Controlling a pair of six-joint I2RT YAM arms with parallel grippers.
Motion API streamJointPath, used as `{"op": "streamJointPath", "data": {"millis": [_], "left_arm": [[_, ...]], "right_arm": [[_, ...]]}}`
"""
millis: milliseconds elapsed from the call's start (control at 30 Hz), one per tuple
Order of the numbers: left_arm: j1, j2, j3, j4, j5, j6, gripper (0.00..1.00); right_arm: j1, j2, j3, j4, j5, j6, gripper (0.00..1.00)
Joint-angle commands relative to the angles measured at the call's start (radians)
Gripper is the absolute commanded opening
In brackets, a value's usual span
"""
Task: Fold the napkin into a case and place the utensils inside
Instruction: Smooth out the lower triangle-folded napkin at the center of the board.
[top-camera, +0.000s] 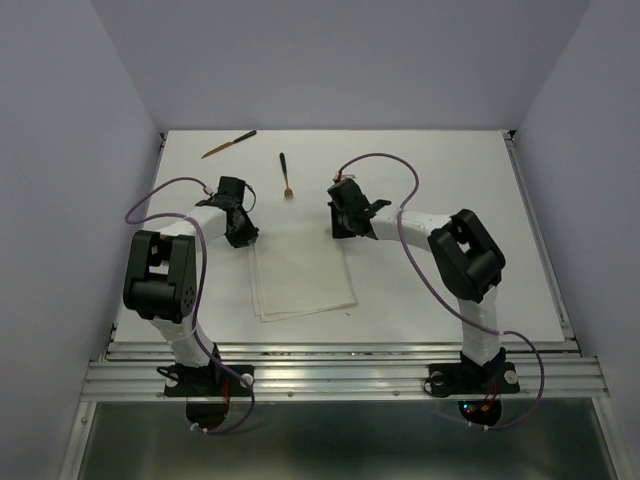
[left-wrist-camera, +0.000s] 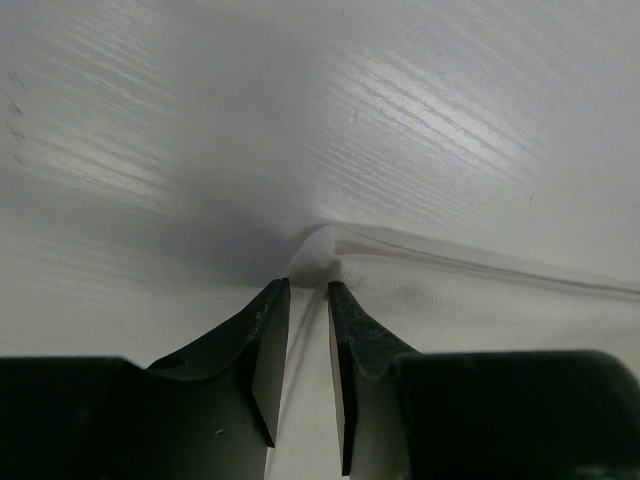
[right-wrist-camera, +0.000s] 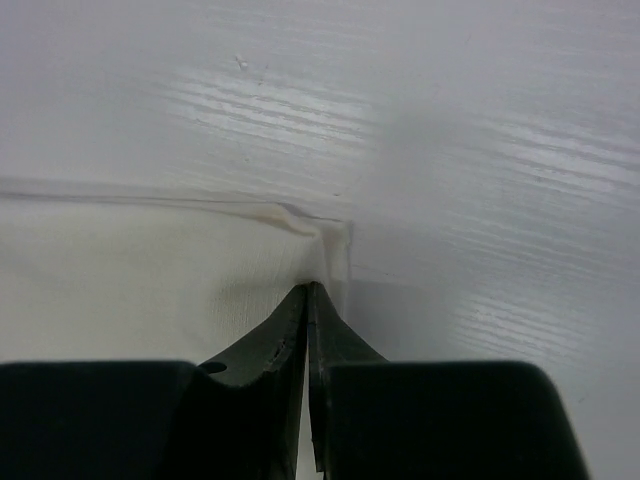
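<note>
The white napkin (top-camera: 300, 278) lies folded in layers at the table's middle. My left gripper (top-camera: 243, 238) is at its far left corner. In the left wrist view the jaws (left-wrist-camera: 309, 287) stand a narrow gap apart, with the lifted cloth corner (left-wrist-camera: 325, 252) just past the fingertips. My right gripper (top-camera: 338, 231) is at the far right corner. In the right wrist view its jaws (right-wrist-camera: 308, 290) are pressed together on the puckered napkin corner (right-wrist-camera: 333, 250). Two brown wooden utensils with dark ends lie beyond, one (top-camera: 228, 144) at the far left and one (top-camera: 285, 175) at the far middle. No case shows.
Purple cables loop over both arms (top-camera: 165, 190) (top-camera: 400, 165). The white table (top-camera: 450, 170) has walls on three sides and a metal rail (top-camera: 340, 365) along the near edge.
</note>
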Motion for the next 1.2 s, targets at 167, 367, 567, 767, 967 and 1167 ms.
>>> {"op": "streamJointPath", "data": {"millis": [167, 367, 567, 767, 967, 1167], "left_arm": [[0.005, -0.069, -0.085, 0.014, 0.015, -0.013, 0.33], [0.003, -0.124, -0.138, 0.019, 0.030, -0.040, 0.33], [-0.003, -0.190, -0.220, 0.028, 0.077, -0.094, 0.33], [-0.024, -0.287, -0.279, 0.028, 0.107, -0.139, 0.34], [-0.026, -0.376, -0.239, -0.032, 0.065, -0.116, 0.38], [-0.006, -0.400, -0.133, -0.113, -0.039, -0.067, 0.46]], "right_arm": [[0.006, 0.036, 0.056, 0.018, 0.062, -0.055, 0.08], [0.006, -0.095, 0.008, 0.021, 0.048, -0.074, 0.09], [0.020, -0.208, -0.117, 0.033, -0.055, -0.042, 0.10], [0.055, -0.326, -0.295, 0.016, -0.095, 0.029, 0.11], [0.055, -0.406, -0.482, 0.010, -0.078, 0.081, 0.11], [0.055, -0.402, -0.507, -0.004, -0.047, 0.067, 0.10]]}}
